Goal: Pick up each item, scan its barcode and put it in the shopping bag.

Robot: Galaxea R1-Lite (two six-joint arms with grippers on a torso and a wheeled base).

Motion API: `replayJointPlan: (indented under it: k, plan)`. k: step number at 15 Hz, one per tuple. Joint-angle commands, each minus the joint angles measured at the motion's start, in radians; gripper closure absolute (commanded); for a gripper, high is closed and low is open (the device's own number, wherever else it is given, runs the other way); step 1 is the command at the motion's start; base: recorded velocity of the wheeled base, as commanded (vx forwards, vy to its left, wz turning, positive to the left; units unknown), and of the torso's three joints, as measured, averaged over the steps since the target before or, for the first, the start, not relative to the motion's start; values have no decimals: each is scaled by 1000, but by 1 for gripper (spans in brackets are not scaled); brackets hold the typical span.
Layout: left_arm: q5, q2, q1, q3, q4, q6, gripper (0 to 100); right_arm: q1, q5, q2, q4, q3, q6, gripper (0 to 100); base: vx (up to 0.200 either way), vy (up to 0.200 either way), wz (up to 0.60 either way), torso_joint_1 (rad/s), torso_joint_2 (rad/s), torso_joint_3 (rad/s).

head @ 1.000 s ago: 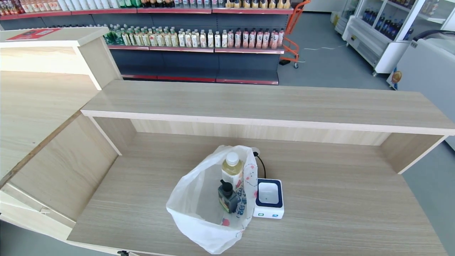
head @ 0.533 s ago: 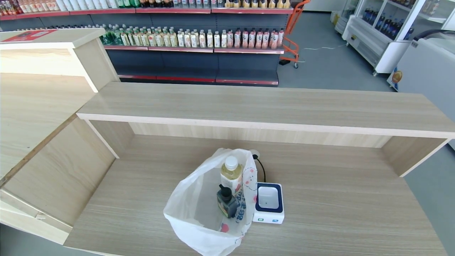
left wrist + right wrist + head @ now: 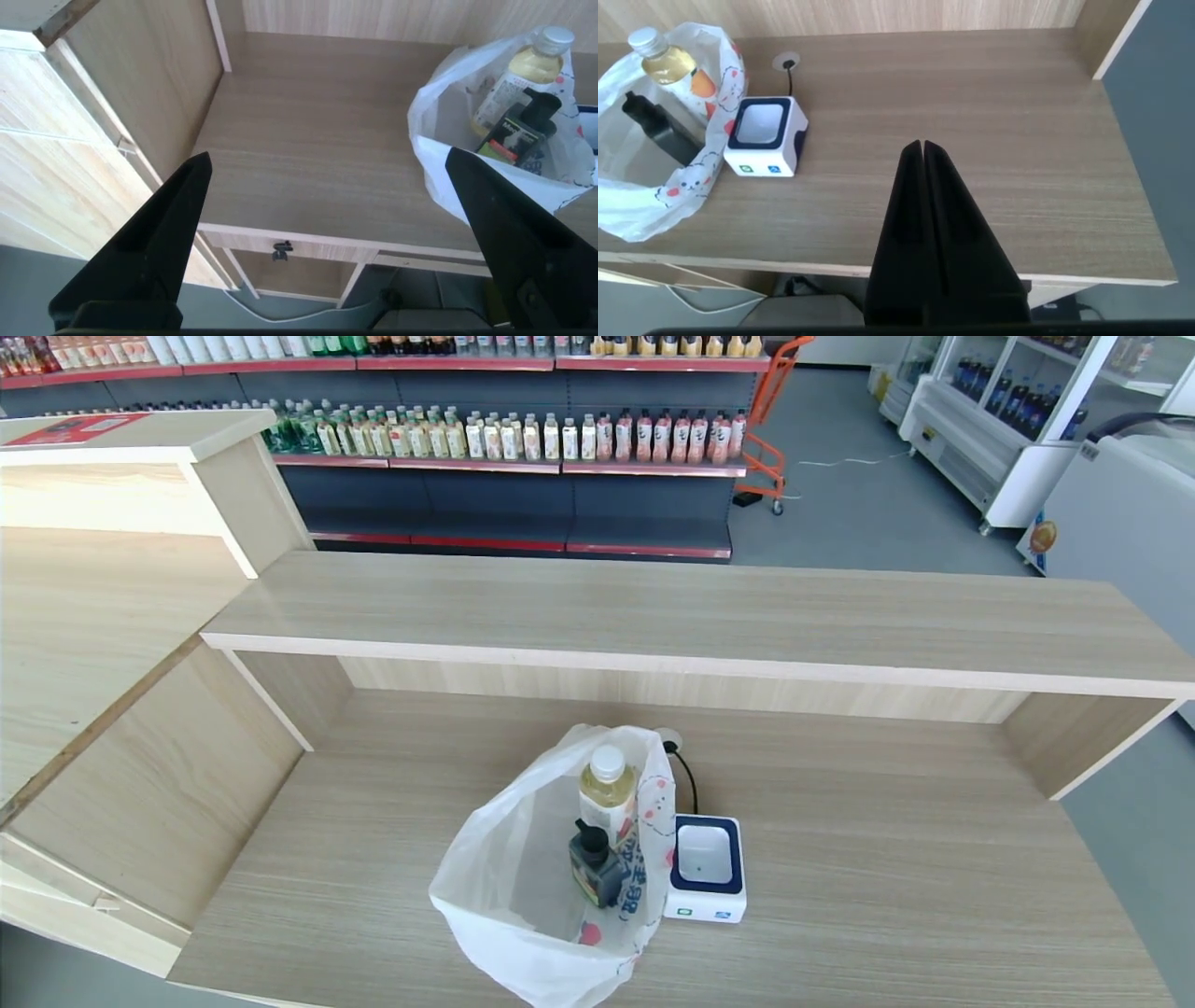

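2 items stand inside the shopping bag (image 3: 509, 905): a pale yellow drink bottle (image 3: 607, 791) with a white cap, and a dark bottle (image 3: 594, 868) with a black top, just in front of it. Both are upright or close to it and lean toward the bag wall nearest the scanner (image 3: 706, 870). The bag sits on the lower counter (image 3: 887, 859) with its mouth gaping toward the robot. Its printed side touches the scanner, which stands just to its right. A black cable (image 3: 689, 782) runs from the scanner back to a hole in the counter.

The left gripper (image 3: 327, 163) hangs off the near-left edge of the counter, its 2 fingers spread wide with nothing between them. The right gripper (image 3: 922, 151) sits off the near edge of the counter's right part, well apart from the scanner. Its fingers are pressed together and it holds nothing.

With both items bagged, I judge the task at or near its end.

The risks come from the bag. Its film is thin and slack, so the tall drink bottle is propped by little more than that wall. A nudge from either arm, or a finger catching the rim, could tip the bottle and slump the bag over the counter's near edge. A snagged cable could also drag the scanner into it.
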Motion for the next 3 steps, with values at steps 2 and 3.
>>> replayJointPlan:
  k: [2, 3]
  plan:
    - [0, 0, 0, 0, 0, 0, 0, 0, 1, 3, 0, 0, -1, 100, 0, 0, 0, 0, 0, 0]
    - [0, 0, 0, 0, 0, 0, 0, 0, 1, 3, 0, 0, -2, 100, 0, 0, 0, 0, 0, 0]
